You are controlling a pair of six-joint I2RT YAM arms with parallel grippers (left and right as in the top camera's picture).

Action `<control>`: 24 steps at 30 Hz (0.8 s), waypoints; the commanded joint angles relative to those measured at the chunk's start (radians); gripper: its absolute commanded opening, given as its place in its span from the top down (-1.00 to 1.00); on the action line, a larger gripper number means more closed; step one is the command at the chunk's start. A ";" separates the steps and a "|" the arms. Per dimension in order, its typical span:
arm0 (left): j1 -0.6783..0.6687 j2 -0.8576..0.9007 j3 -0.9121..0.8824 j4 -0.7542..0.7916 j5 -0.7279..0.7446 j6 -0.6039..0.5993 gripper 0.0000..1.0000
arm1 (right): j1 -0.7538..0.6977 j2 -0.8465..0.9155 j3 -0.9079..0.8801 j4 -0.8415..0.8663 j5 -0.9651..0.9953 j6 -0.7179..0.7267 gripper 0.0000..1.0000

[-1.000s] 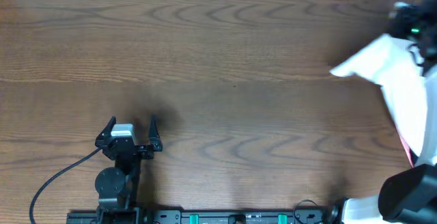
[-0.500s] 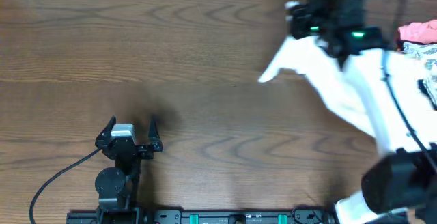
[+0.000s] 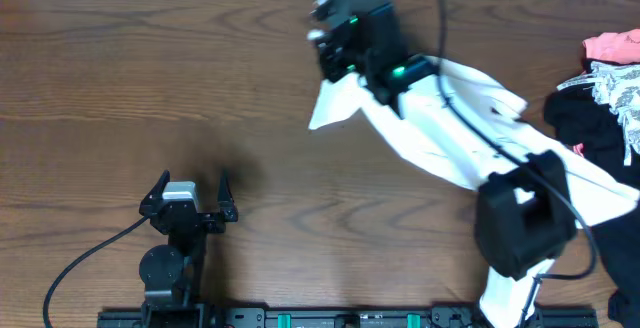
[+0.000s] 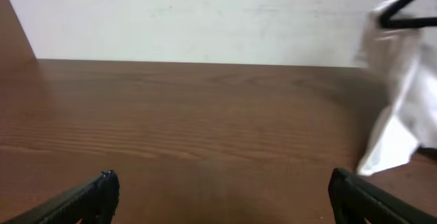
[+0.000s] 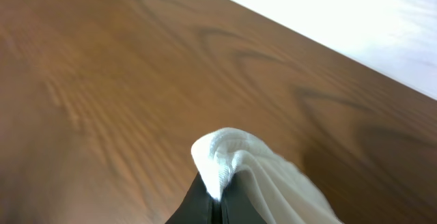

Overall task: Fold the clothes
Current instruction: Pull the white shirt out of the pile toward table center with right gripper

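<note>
Nearest me, at seven o'clock on the brown wood-grain worktop (image 3: 150,68), my left hand (image 3: 192,180) rests with fingers spread fully wide, holding nothing, probably kept clear until cloth arrives. Farther out, the plain white thin-cloth T-shirt (image 3: 415,143) stretches from four o'clock toward twelve. At its far end my right hand (image 5: 217,203) is pinched tight on a bunched edge, apparently to lay it centrally, apart from the heap of black and pink garments (image 3: 590,118) at three o'clock.
</note>
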 commanded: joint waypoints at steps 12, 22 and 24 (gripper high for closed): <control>0.005 0.000 -0.028 -0.016 -0.004 0.014 -0.96 | 0.103 0.056 0.004 0.158 -0.042 0.005 0.98; 0.005 0.000 -0.028 -0.016 -0.004 0.014 -0.96 | 0.103 0.045 0.023 0.162 -0.043 0.084 0.98; 0.005 0.000 -0.028 -0.015 -0.003 0.014 -0.96 | 0.103 0.042 0.023 0.162 -0.042 0.083 0.98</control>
